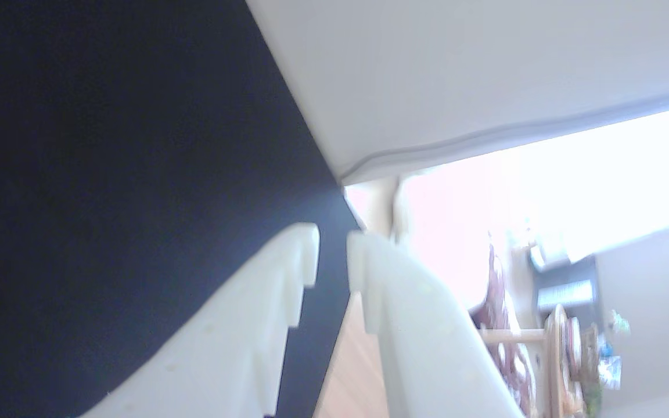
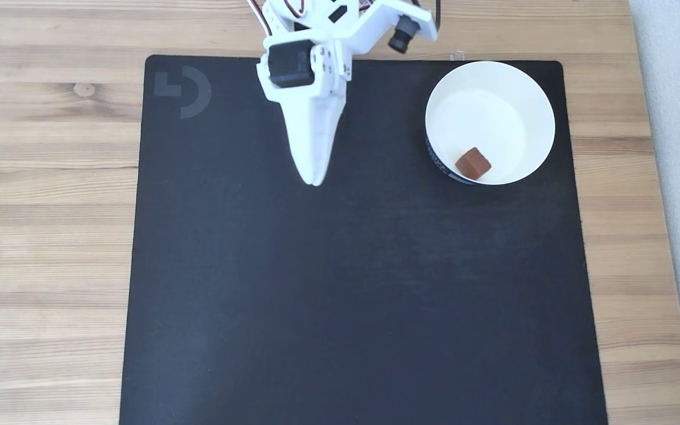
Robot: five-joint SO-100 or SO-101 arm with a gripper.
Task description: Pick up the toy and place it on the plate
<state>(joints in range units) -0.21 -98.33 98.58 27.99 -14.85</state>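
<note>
Terracotta-brown and small, the toy (image 2: 473, 163) already lies inside the white plate (image 2: 538, 97), low on its floor near the lower left of the rim, in the upper right of the fixed view. Judged from that, the placing itself looks done: nothing is left on the black mat (image 2: 352, 295) to fetch.

White and tapering, the claw (image 2: 314, 179) hangs over the mat in the upper middle of the fixed view, well apart from the plate and holding nothing. In the wrist view its two toothed fingers stand close together with only a thin slit between the tips (image 1: 333, 258), so it is as good as closed and empty.

What remains, at most, seems to be parking the arm away from the plate.
</note>
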